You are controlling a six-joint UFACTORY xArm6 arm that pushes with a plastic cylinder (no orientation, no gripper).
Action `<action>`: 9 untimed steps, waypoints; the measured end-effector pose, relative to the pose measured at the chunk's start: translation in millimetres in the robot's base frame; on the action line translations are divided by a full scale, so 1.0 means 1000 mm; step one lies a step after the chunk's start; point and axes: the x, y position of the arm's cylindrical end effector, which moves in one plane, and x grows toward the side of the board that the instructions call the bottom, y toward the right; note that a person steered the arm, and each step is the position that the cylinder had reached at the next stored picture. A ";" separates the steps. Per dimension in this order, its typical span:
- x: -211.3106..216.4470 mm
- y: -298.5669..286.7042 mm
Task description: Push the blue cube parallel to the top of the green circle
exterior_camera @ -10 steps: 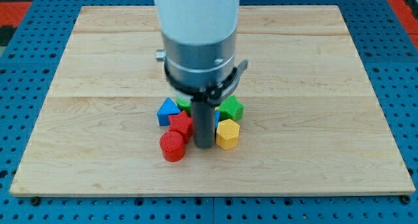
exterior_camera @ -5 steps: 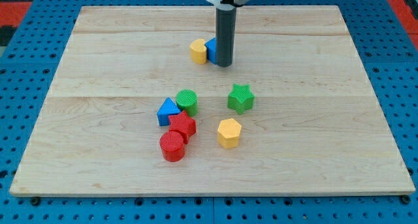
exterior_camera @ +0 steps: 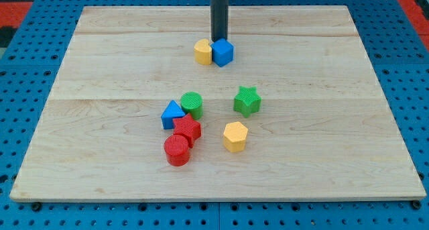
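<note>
Blocks sit on a pale wooden board (exterior_camera: 322, 69) that lies on a blue pegboard (exterior_camera: 415, 69). Near the view's top, the blue cube (exterior_camera: 222, 53) rests touching a yellow block (exterior_camera: 203, 52) on its left side. My tip (exterior_camera: 219, 40) stands just behind the blue cube, at its top edge, seemingly touching it; the rod has no jaws and holds nothing. Well below, toward the board's middle, the green circle (exterior_camera: 192, 104) stands beside a blue triangle (exterior_camera: 172, 114). Under them a red block (exterior_camera: 188, 130) touches a red cylinder (exterior_camera: 177, 150). To the view's right are a green star (exterior_camera: 247, 100) and, lower, a yellow hexagon (exterior_camera: 235, 136), each standing apart.
</note>
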 end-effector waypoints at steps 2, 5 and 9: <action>0.024 0.054; 0.048 -0.025; 0.054 -0.027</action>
